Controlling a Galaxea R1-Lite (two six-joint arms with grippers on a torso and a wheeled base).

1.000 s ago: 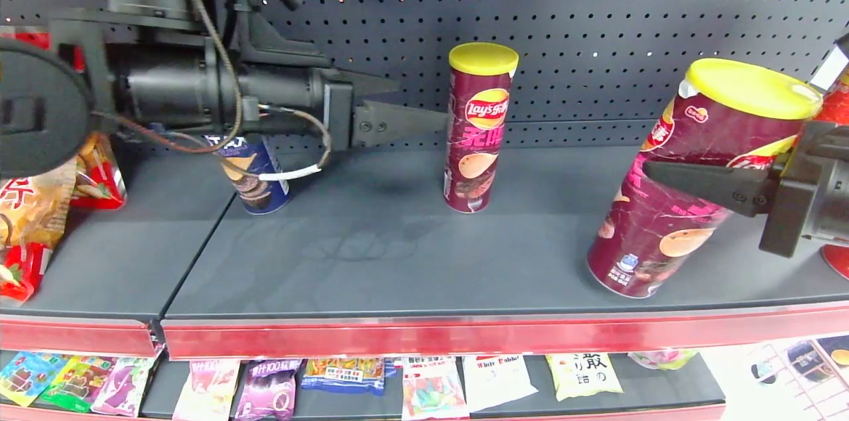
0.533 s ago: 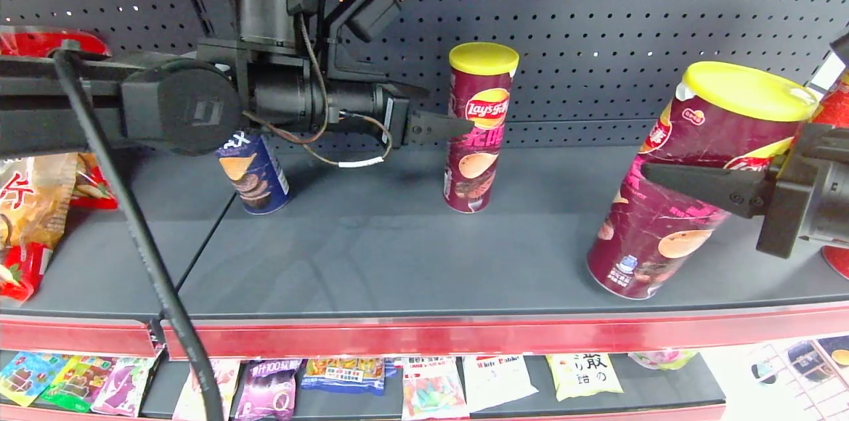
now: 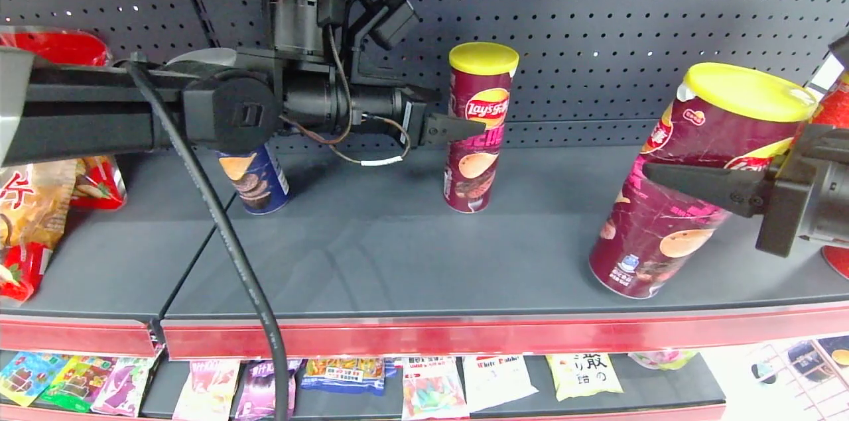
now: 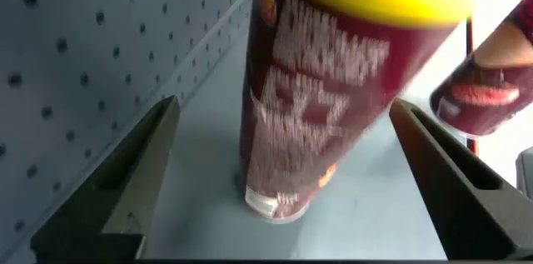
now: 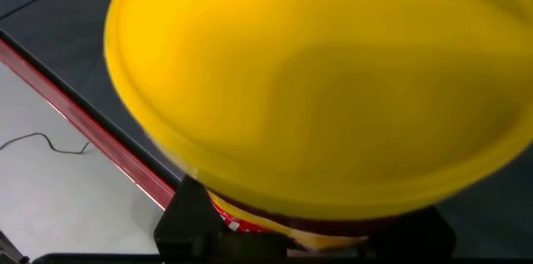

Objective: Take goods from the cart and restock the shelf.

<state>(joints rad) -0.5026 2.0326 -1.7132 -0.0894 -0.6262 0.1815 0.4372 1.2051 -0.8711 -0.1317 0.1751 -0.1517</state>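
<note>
A tall maroon chips can (image 3: 479,136) with a yellow lid stands upright at the back middle of the grey shelf (image 3: 371,262). My left gripper (image 3: 467,129) is level with its upper half, open, one finger on each side of the can (image 4: 308,106) without squeezing it. A second maroon can (image 3: 670,209) leans to the right near the shelf's front edge, its base on the shelf. My right gripper (image 3: 670,166) is shut on it around the middle. Its yellow lid (image 5: 316,81) is close under the right wrist camera.
A small blue can (image 3: 257,177) stands behind the left arm. Snack bags (image 3: 33,209) pile at the shelf's left end, and a red item (image 3: 837,260) sits at the far right. Pegboard (image 3: 597,23) backs the shelf. More bags (image 3: 431,381) lie on the lower shelf.
My left arm has stretched rightward and deeper into the shelf, bringing its fingers up to the upright can. The right gripper and its tilted can have barely moved.
</note>
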